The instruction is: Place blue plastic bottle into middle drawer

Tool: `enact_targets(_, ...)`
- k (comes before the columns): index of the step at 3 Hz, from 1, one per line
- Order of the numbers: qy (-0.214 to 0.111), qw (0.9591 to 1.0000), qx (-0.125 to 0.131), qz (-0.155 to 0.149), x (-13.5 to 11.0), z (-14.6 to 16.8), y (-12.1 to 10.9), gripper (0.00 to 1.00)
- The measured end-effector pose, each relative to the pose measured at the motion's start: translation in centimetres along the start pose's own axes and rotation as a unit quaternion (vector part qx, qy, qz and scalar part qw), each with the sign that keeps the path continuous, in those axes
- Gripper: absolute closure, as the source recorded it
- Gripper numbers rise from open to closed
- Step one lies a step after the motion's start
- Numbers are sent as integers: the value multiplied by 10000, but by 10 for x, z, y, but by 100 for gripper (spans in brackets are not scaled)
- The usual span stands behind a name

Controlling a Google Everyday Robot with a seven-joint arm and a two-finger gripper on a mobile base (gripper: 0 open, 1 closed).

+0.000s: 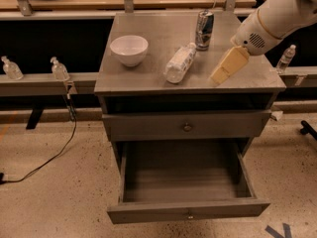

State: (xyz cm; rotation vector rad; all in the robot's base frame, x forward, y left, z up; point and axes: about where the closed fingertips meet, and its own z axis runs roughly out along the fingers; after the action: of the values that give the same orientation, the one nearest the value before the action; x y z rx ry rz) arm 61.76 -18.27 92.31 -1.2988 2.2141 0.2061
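Nearest to the camera, the middle drawer stood pulled fully out, its deep tray bare, so the receiving end needed nothing from me. Above it the drawer with the taller front was shut.

On the worktop the blue plastic bottle lay on its side, angled, its white cap pointing away towards the drinks can, with the white bowl to one side. It looked clear and thin-walled with a pale label round its middle. I judged it light, springy and apt to roll.

My end effector hung low over the worktop, just beside the bottle and not touching it, carrying nothing. Whether it was spread or pressed together I could not tell.

The step in hand was the reach. To do it well I reckoned I should come across the bottle's labelled middle, square to its length, squeeze gently, and keep clear of the can.
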Motion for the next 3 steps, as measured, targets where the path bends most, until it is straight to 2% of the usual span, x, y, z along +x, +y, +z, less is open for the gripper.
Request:
enact_targets(1, -4, 9994, -221, 264, -9, 46, 6, 0)
enact_targets(2, 137, 9981, -58, 597, -31, 85, 13, 0)
enact_targets(3, 260, 9954, 11, 920, -30, 99, 15, 0)
